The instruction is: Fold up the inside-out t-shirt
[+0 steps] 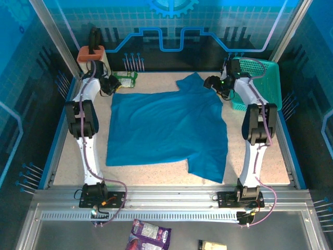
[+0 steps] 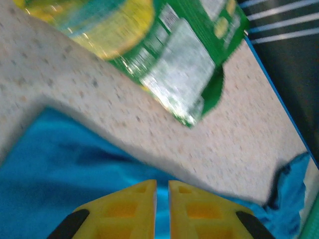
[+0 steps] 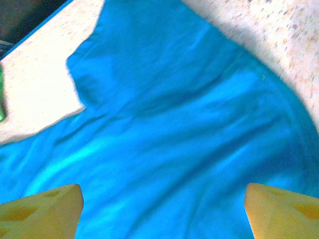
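The inside-out t-shirt point(image 1: 166, 130) lies spread flat across the table, plain blue-teal, one sleeve toward the far right and one hanging toward the near edge. My left gripper point(image 1: 112, 86) hovers at the shirt's far-left corner. In the left wrist view its yellow fingers point(image 2: 124, 209) stand a narrow slit apart at the left gripper point(image 2: 162, 186), over the t-shirt's point(image 2: 60, 164) edge, blue cloth showing in the slit; whether cloth is pinched I cannot tell. My right gripper point(image 1: 212, 82) sits by the far-right sleeve. Seen from the right wrist, the right gripper point(image 3: 163, 191) is wide open above the t-shirt point(image 3: 174, 124), holding nothing.
A green snack bag point(image 1: 126, 79) point(image 2: 184, 59) lies just beyond the shirt's far-left corner. A teal mesh basket point(image 1: 260, 78) leans at the far right. An orange-and-tan holder point(image 1: 91, 54) stands far left. Two packets point(image 1: 150, 234) lie below the arm bases.
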### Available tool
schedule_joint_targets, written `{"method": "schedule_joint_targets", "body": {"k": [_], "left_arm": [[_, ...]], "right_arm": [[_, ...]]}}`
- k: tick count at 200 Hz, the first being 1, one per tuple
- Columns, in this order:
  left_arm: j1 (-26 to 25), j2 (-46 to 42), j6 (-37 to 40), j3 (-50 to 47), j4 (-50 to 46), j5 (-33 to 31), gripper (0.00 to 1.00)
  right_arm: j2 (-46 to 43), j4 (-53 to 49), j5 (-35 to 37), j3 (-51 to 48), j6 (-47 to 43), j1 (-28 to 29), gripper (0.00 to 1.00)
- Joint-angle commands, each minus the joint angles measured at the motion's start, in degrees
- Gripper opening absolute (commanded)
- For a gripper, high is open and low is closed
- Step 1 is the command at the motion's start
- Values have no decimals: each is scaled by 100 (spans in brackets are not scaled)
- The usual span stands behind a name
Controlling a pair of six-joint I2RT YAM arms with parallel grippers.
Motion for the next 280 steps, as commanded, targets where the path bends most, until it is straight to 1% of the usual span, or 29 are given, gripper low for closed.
{"method": "schedule_joint_targets", "body": {"k": [1, 29, 56, 95, 145, 175, 196, 214, 244, 264, 280], "left_arm": [[-151, -832, 335, -714, -133, 164, 15], [-236, -1477, 171, -2058, 284, 204, 15], [-334, -1537, 114, -2632, 183, 23, 15], [-311, -1094, 32, -2788, 118, -83, 14], [-140, -655, -142, -2672, 153, -133, 13], [-126, -554, -154, -2377, 8, -141, 13], [-126, -548, -116, -2217, -31, -120, 13], [-135, -652, -84, -2146, 34, 64, 13], [-236, -1273, -80, -2295, 154, 163, 14], [-308, -1839, -31, -2598, 147, 135, 15], [-343, -2321, 38, -2994, 125, 35, 15]], "right_arm": [[-439, -159, -295, -697, -101, 142, 85], [-910, -35, -279, -1650, -110, 296, 85], [-1197, 231, -207, -2461, -68, 351, 85], [-1265, 610, -134, -3333, 57, 231, 85], [-1516, 1056, -76, -4306, 325, -229, 85], [-1682, 1059, -50, -4500, 336, -350, 85], [-1739, 1057, -210, -4473, 345, -347, 85], [-1918, 1002, -316, -4427, 319, -336, 85], [-2453, 630, -350, -4356, 132, -193, 84], [-2891, 211, -155, -4463, 8, -34, 84], [-3294, -238, 36, -4641, -71, 91, 81]]}}
